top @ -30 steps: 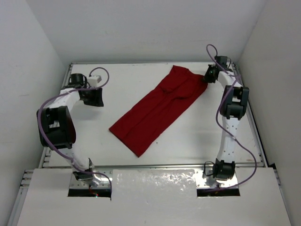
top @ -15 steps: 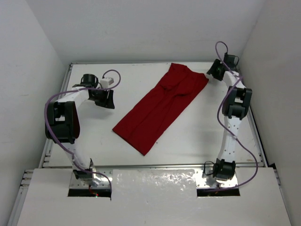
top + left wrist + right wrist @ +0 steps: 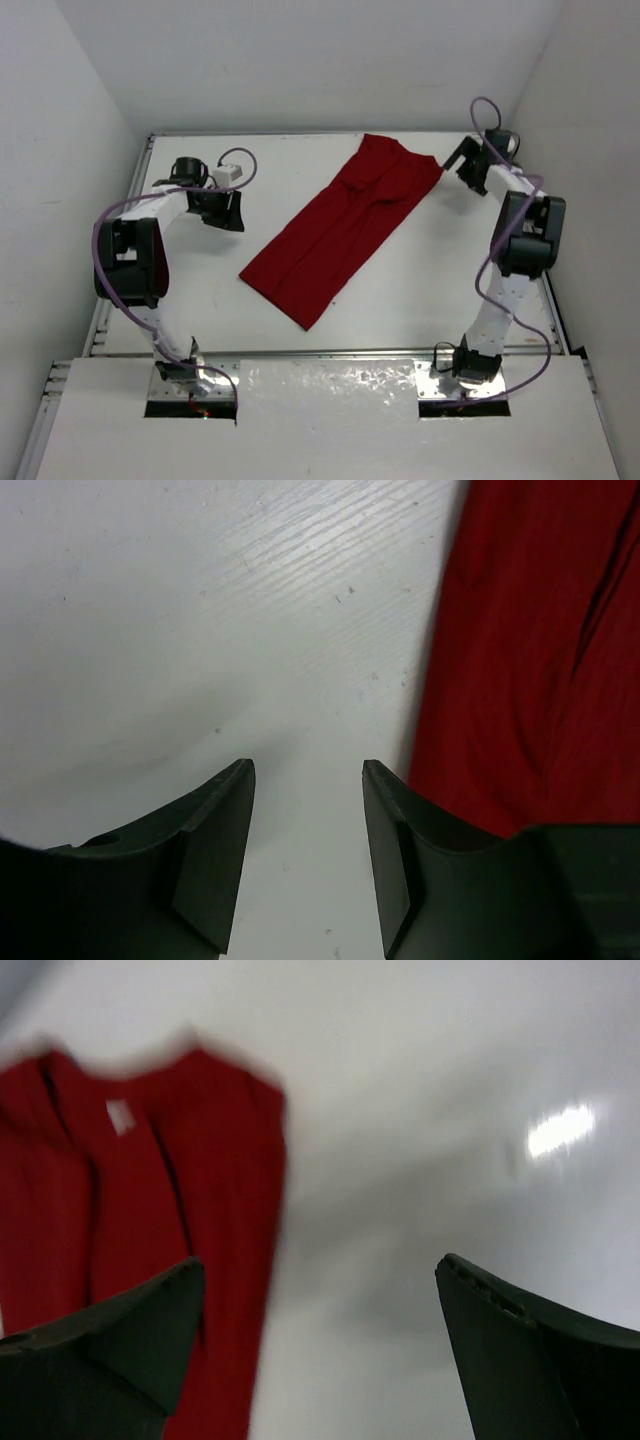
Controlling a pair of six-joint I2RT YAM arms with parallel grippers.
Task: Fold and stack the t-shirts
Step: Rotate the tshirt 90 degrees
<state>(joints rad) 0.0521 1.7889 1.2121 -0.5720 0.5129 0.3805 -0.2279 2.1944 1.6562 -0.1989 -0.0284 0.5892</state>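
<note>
Top ext. cam: high, behind arm bases, looks down on whole table (image 3: 420,290); L wrist cam: close over table, L gripper (image 3: 307,768) at frame btm; R wrist cam: likewise w/ R gripper (image 3: 320,1262), blurred; all 3 views share t-shirt (image 3: 345,225).

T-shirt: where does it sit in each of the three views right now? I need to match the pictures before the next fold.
Top external: t-shirt lies diagonally mid-table, running from far right to near left.
Left wrist: t-shirt fills the right side of the picture.
Right wrist: t-shirt, blurred, takes the left part of the picture.
Shared landmark: the white table bordering the shirt's edge in every view.
</note>
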